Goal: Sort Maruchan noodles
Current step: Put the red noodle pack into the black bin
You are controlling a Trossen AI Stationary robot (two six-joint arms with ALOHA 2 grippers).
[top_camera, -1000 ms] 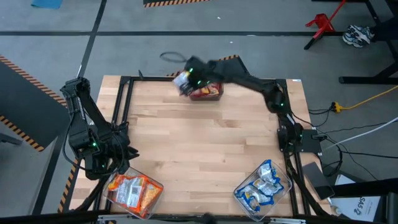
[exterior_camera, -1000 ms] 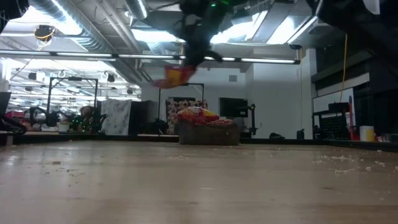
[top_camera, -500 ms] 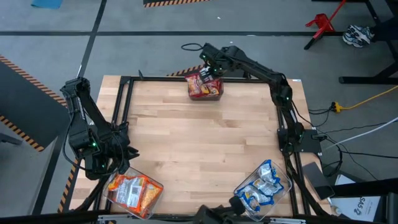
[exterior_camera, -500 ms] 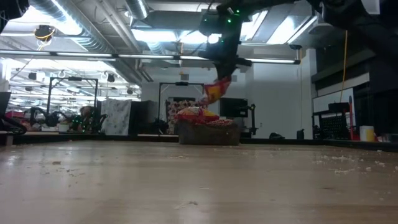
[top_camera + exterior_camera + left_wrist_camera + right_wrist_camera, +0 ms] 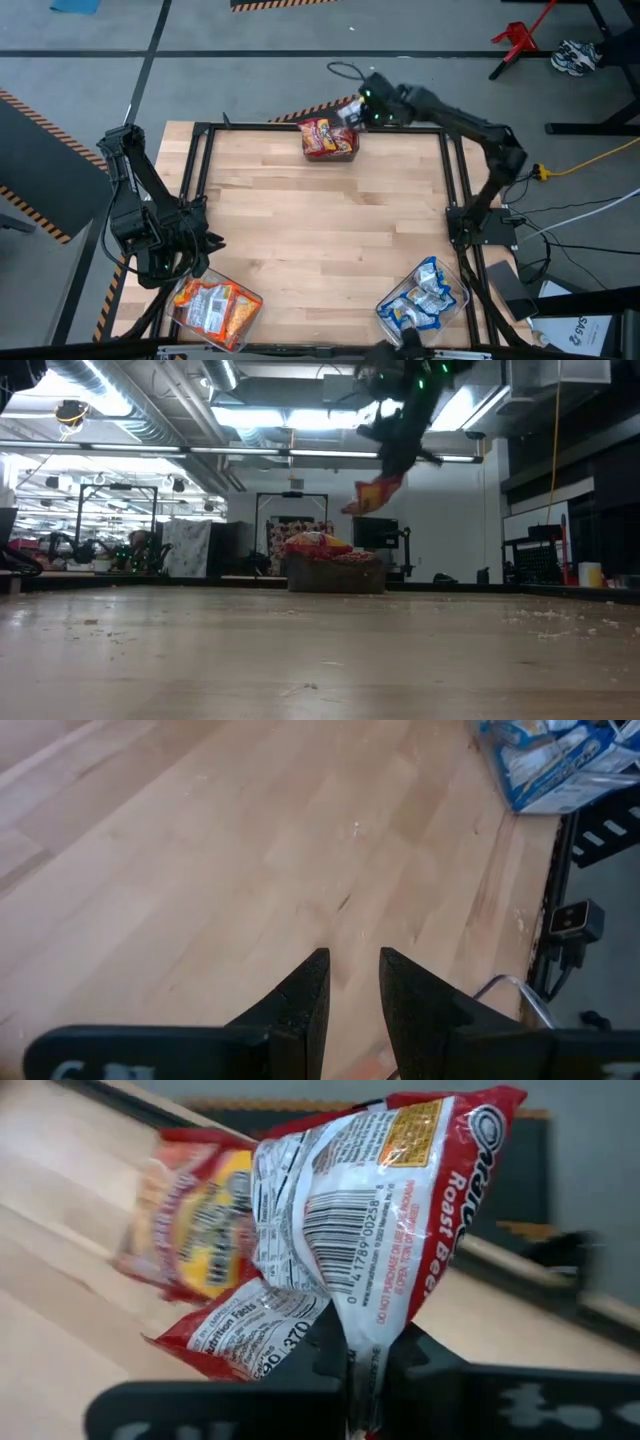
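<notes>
While the right claw (image 5: 352,112) hangs above the bench's (image 5: 320,230) far edge, pinched tight on a red noodle packet (image 5: 380,1230), more red packets (image 5: 328,140) sit in a bin there. Left claw (image 5: 352,1000), slightly parted and empty, waits near the near-left corner beside orange packets (image 5: 215,305); blue packets (image 5: 425,295) fill the near-right bin.

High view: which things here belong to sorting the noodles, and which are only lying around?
Part of the job:
- red packet in the shut right end effector
- bin of red packets
- bin of orange packets
- bin of blue packets
- left end effector, waiting near the orange bin

Lying about:
- red stand
- yellow cable
- shoes
</notes>
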